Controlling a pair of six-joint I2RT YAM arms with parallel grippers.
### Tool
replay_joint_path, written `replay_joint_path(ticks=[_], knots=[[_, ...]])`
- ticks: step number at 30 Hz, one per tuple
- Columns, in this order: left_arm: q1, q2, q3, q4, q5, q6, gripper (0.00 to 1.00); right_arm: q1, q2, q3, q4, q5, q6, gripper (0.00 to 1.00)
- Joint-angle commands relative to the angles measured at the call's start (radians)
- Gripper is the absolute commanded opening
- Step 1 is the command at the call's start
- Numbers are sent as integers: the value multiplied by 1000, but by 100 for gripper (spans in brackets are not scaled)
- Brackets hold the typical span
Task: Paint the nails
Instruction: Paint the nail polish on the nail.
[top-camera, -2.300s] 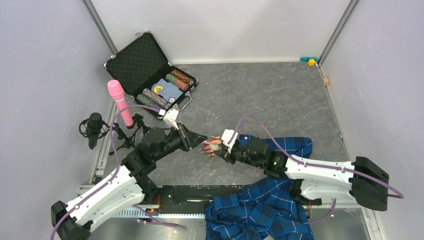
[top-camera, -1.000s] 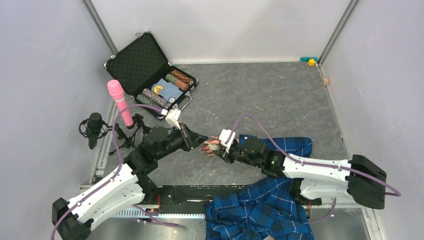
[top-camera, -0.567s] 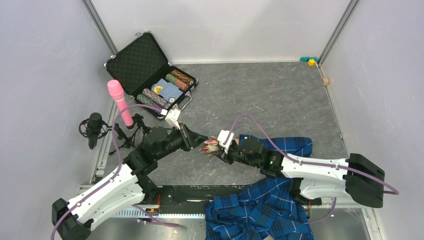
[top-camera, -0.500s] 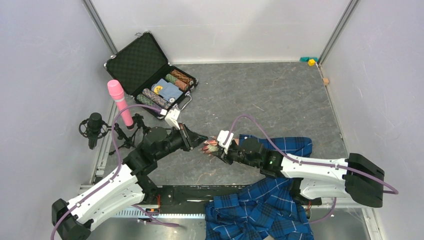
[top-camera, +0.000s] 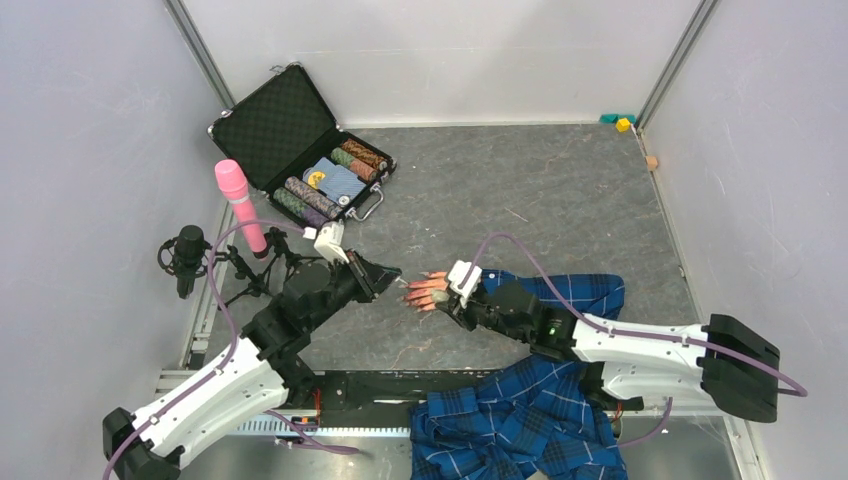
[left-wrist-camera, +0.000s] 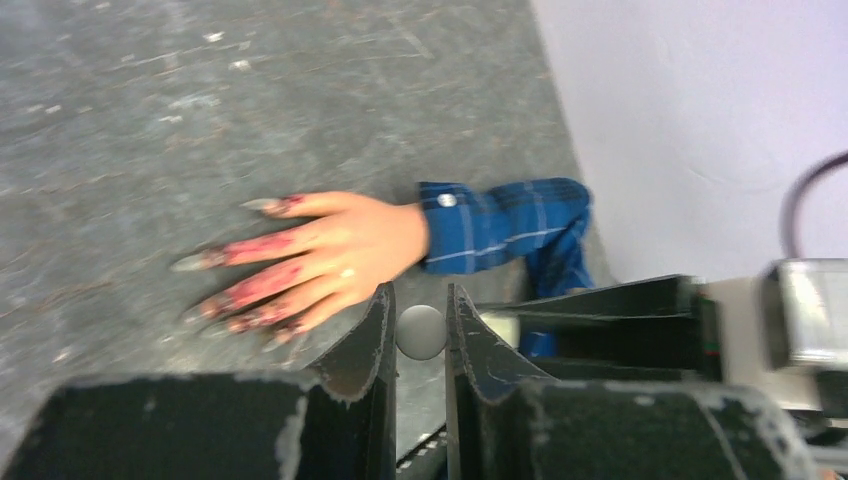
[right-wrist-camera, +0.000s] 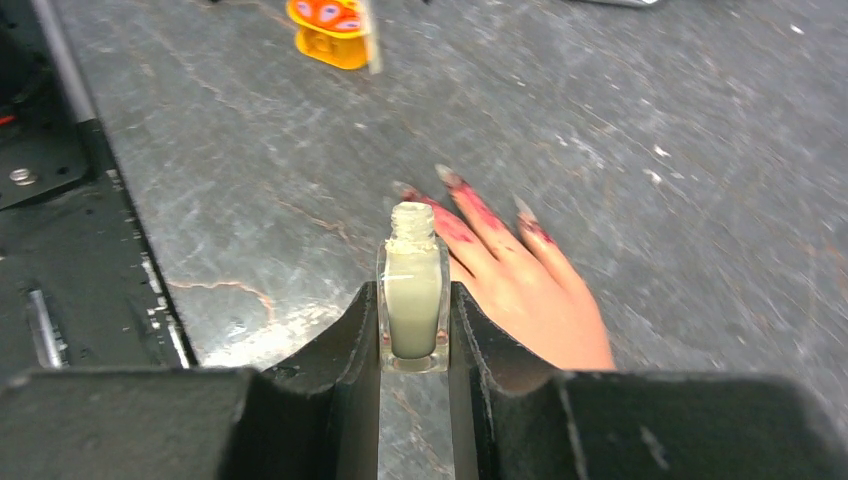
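Smears of reddish-pink are on the fingers behind the nails (left-wrist-camera: 190, 263) of the mannequin hand (top-camera: 432, 290), which is lying flat on the grey tabletop (top-camera: 530, 190) toward its near edge, fingers pointing left and blue plaid sleeve (left-wrist-camera: 500, 225) trailing right. Just left of the fingertips and apart from them, the left claw (top-camera: 386, 272) is hovering, narrowly pinching a small white round cap (left-wrist-camera: 420, 332). At the wrist side, the right claw (right-wrist-camera: 414, 300) is clamping an uncapped little bottle (right-wrist-camera: 412, 290) of pale liquid.
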Motion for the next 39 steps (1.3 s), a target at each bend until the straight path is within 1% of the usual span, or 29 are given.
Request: replay_joint_path(ticks=[1,6,10,14,20,29,39], knots=[[7,3,-78,-22,-130,-13,2,-25,-73,-39,-10,164,61,0],[9,24,-146,35,-179,-36,2,-60,-137,-86,-18,273,116,0],[12,84,-188,98,-190,-36,2,-68,-158,-99,-19,346,138,0],[14,148,-217,180,-181,-45,2,-69,-164,-104,-16,381,149,0],[14,217,-243,241,-182,-25,2,-69,-156,-106,-11,389,154,0],[14,258,-290,375,-171,23,2,-71,-145,-110,5,377,159,0],[14,303,-312,445,-173,50,2,-71,-150,-122,27,364,152,0]])
